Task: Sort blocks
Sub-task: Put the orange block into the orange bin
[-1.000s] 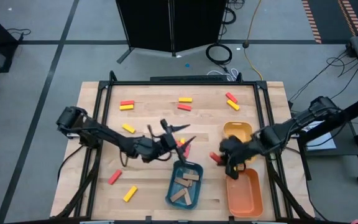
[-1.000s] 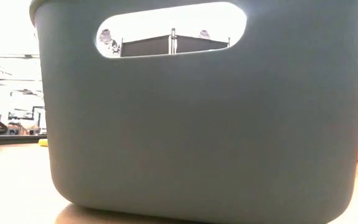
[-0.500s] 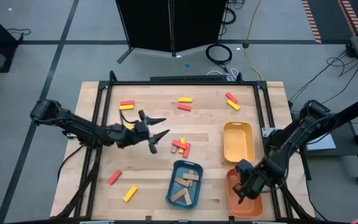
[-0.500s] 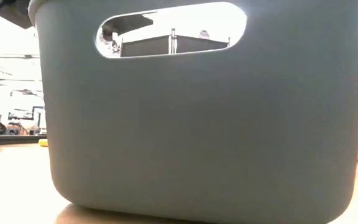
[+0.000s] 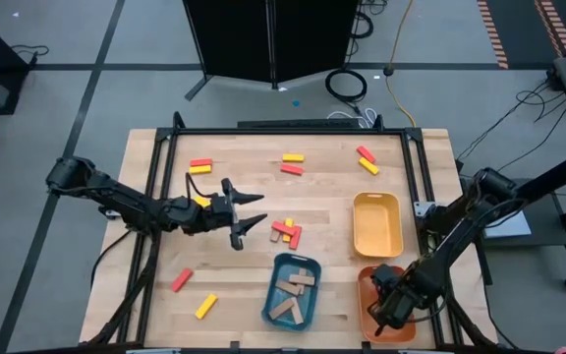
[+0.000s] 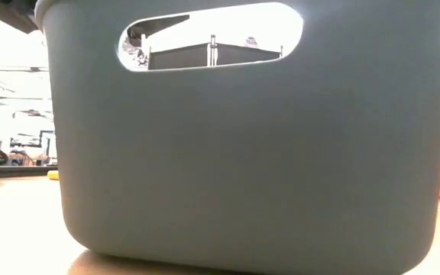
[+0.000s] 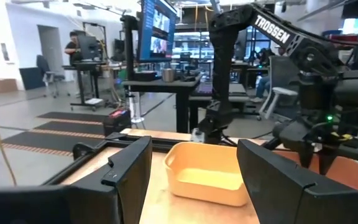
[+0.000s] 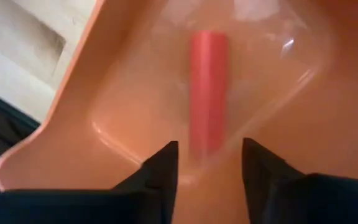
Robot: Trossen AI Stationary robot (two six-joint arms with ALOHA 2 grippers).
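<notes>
Small red and yellow blocks lie scattered on the wooden table; a red-and-yellow cluster (image 5: 285,231) sits at its middle. Tan blocks (image 5: 294,287) lie in the blue tray (image 5: 268,300). My left gripper (image 5: 255,210) (image 7: 194,180) hovers open just left of the cluster, pointing toward the table's right. My right gripper (image 5: 379,313) (image 8: 209,149) is open over the orange tray (image 5: 399,332), pointing down into it. A red block (image 8: 208,93) lies on the tray's floor beyond the fingertips, apart from them.
The yellow tray (image 5: 376,224) (image 7: 207,174) stands beyond the orange one. Red and yellow blocks lie near the far edge (image 5: 292,162), (image 5: 366,159), (image 5: 200,166) and near the left front (image 5: 182,280), (image 5: 205,306). The blue tray's wall (image 6: 243,153) fills the low view.
My right gripper has swung from the table beside the yellow tray toward the near edge, carrying a red block, and now stands over the orange tray with the block lying inside. My left gripper has drawn back from above the middle cluster toward the table's left.
</notes>
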